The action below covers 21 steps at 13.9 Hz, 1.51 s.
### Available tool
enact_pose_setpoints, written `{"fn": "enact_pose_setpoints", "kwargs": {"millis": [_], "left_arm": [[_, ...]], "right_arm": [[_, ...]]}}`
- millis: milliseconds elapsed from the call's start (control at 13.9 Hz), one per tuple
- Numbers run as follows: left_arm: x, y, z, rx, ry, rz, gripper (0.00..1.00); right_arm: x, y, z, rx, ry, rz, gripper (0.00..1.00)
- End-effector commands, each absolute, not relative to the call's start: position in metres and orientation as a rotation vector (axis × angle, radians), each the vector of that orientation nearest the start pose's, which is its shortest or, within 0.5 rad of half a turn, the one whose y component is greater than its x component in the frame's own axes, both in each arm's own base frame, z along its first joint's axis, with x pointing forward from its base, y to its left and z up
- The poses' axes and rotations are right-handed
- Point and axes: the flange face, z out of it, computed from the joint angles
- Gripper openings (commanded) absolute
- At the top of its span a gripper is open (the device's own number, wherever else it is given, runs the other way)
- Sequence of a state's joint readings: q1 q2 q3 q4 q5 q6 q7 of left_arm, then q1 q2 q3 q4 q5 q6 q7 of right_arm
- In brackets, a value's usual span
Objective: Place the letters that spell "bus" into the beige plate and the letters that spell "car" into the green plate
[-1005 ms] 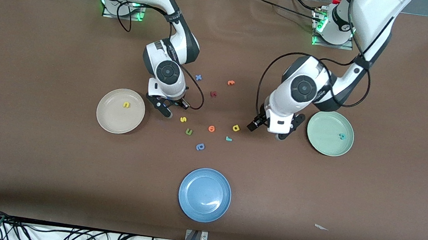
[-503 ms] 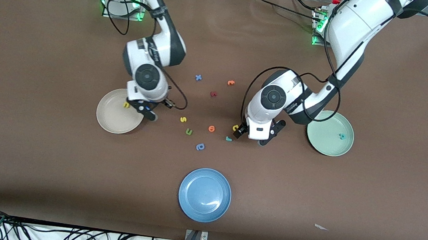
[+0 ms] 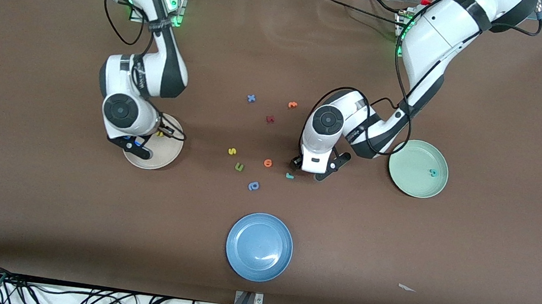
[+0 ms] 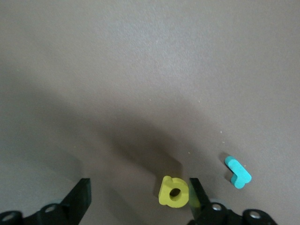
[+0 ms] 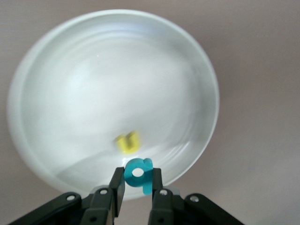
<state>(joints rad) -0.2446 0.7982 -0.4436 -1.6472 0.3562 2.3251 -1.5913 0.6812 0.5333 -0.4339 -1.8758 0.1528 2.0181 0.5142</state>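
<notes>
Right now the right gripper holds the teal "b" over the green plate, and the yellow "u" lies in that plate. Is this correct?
Not quite: the plate is the beige plate, not the green one. The right wrist view shows the right gripper shut on the teal "b" over its rim, with the yellow "u" lying inside.

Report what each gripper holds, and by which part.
The right gripper, over the beige plate, pinches the teal b by the sides of its round bowl. The left gripper holds nothing; its open fingers straddle the yellow a.

u (image 5: 127,142) in beige plate (image 3: 169,153) | c (image 3: 433,173) in green plate (image 3: 405,180) | r (image 4: 237,171) beside a (image 4: 173,191)
</notes>
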Motion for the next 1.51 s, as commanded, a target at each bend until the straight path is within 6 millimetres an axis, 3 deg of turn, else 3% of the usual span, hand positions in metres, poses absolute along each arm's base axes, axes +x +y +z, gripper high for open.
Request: {"fn": "enact_pose_setpoints", "kwargs": {"millis": [0,72,215,431,574,646,933,1077,1149,1436], "left_arm": [[0.565,-0.411,0.18,-2.933,-1.179,0.05,0.85],[0.569,-0.414,0.182,-2.941,-1.191,0.044,0.85],[0.57,-0.416,0.179,-2.943,-1.189,0.045,0.85],[0.568,-0.418,0.179,-2.947,-1.174,0.038,0.78],[0.568,-0.418,0.178,-2.946,-1.173,0.04,0.74],[0.568,-0.418,0.178,-2.945,-1.176,0.043,0.71],[0.568,-0.416,0.176,-2.94,-1.177,0.046,0.52],[0.569,-0.415,0.176,-2.938,-1.178,0.045,0.44],[0.569,-0.414,0.175,-2.937,-1.18,0.046,0.37],[0.571,-0.412,0.175,-2.932,-1.184,0.04,0.19]], "right_arm": [[0.577,0.139,0.201,-3.257,0.482,0.512,0.16],[0.577,0.139,0.2,-3.253,0.479,0.52,0.31],[0.576,0.146,0.209,-3.245,0.459,0.52,1.0],[0.58,0.185,0.253,-3.21,0.387,0.488,1.0],[0.587,0.208,0.274,-3.194,0.336,0.434,1.0],[0.586,0.23,0.28,-3.161,0.314,0.416,1.0],[0.575,0.308,0.266,-3.05,0.525,0.284,0.97],[0.571,0.328,0.253,-3.041,0.56,0.223,0.83],[0.567,0.339,0.245,-3.033,0.612,0.194,0.7],[0.57,0.35,0.211,-2.947,0.939,0.084,0.66]]}}
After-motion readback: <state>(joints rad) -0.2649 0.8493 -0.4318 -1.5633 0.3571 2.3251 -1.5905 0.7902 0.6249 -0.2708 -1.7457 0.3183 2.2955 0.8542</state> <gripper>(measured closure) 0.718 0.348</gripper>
